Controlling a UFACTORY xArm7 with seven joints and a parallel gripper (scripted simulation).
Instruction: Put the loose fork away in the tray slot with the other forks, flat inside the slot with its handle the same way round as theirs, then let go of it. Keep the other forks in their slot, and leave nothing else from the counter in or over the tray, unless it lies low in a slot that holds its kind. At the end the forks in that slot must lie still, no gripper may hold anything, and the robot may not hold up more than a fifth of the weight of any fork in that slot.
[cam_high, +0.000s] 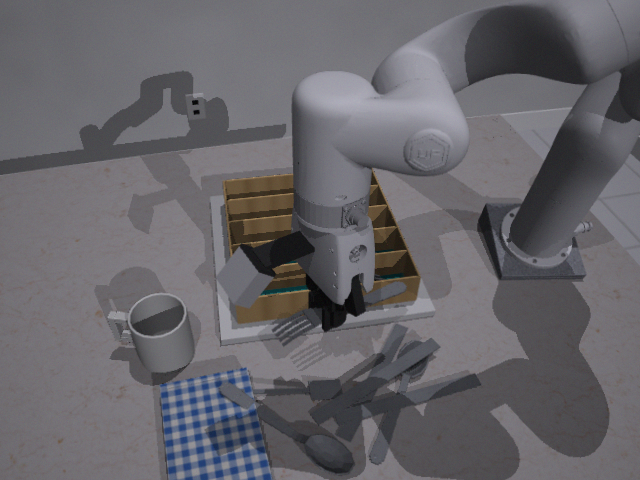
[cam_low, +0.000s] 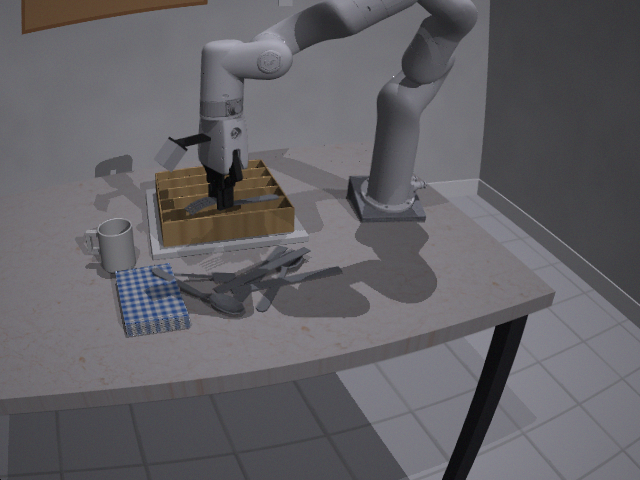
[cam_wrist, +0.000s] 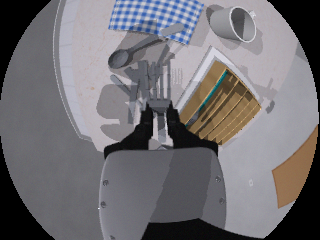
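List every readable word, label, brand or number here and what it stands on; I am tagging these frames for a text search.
"UF": embossed inside a hexagon on the round joint cap of the arm, in the top view.
The same cap in the exterior view: mark too small to read.
Mug, checked cloth, tray: no text visible.

We see a wood-look tray (cam_high: 248, 310), dull grey metal cutlery (cam_high: 377, 372), a checked blue-and-white cloth (cam_high: 206, 428), a matt grey mug (cam_high: 160, 335), and a speckled, stone-like matt bench (cam_high: 77, 232).
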